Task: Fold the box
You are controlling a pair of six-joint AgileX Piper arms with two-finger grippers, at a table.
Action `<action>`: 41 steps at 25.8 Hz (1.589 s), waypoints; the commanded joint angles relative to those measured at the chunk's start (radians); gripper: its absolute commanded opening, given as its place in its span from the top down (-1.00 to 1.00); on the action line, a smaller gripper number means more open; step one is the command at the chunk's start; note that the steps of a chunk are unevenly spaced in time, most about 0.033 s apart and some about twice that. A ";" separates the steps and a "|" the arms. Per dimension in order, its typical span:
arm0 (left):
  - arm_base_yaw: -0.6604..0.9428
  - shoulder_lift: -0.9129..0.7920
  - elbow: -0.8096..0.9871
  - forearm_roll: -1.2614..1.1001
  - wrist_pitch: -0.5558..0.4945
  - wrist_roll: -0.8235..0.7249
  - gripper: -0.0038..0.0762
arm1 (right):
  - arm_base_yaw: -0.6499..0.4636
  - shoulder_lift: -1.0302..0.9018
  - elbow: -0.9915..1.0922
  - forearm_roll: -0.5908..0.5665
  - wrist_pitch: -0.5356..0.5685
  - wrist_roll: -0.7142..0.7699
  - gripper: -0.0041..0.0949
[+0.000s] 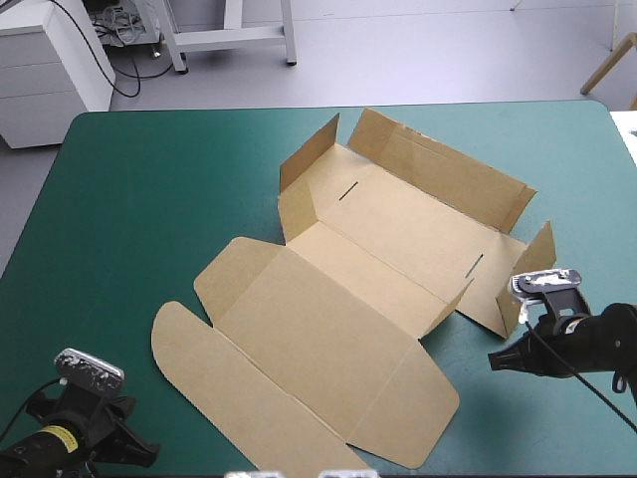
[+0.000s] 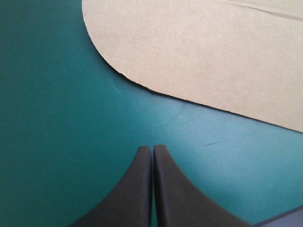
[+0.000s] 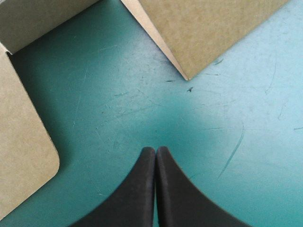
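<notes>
The brown box (image 1: 368, 269) lies as a cut sheet across the middle of the teal-green table, its far walls and two side flaps raised and its long lid with a rounded flap flat toward the front left. My left gripper (image 1: 142, 456) rests shut and holds nothing near the front left corner. In the left wrist view its fingertips (image 2: 152, 147) meet just short of the rounded flap (image 2: 203, 52). My right gripper (image 1: 495, 360) is shut and bare beside the box's right end. In the right wrist view it (image 3: 155, 149) points at bare cover between a raised flap's corner (image 3: 208, 28) and a flat flap's rounded corner (image 3: 21, 156).
Bare teal-green cover (image 1: 149, 189) stretches left of the box as far as the table's left and far edges. A narrower strip of cover (image 1: 587, 199) runs between the box and the right edge.
</notes>
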 commanded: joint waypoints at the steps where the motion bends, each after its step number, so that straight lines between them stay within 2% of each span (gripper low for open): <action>1: -0.004 0.011 -0.021 -0.015 -0.041 -0.001 0.93 | 0.003 -0.005 -0.033 0.014 -0.008 -0.007 0.96; 11: -0.004 0.011 -0.021 -0.015 -0.041 -0.001 0.93 | 0.003 -0.005 -0.033 0.014 -0.005 -0.007 0.96; 19: -0.004 0.011 -0.021 -0.015 -0.044 -0.001 0.93 | 0.003 -0.007 -0.185 0.024 0.112 0.005 0.96; 27: -0.004 0.011 -0.021 -0.015 -0.045 -0.001 0.93 | 0.004 -0.008 -0.286 0.132 0.112 0.048 0.96; 41: -0.004 0.011 -0.021 -0.015 -0.062 -0.001 0.93 | 0.004 -0.111 -0.370 0.124 0.114 0.106 0.95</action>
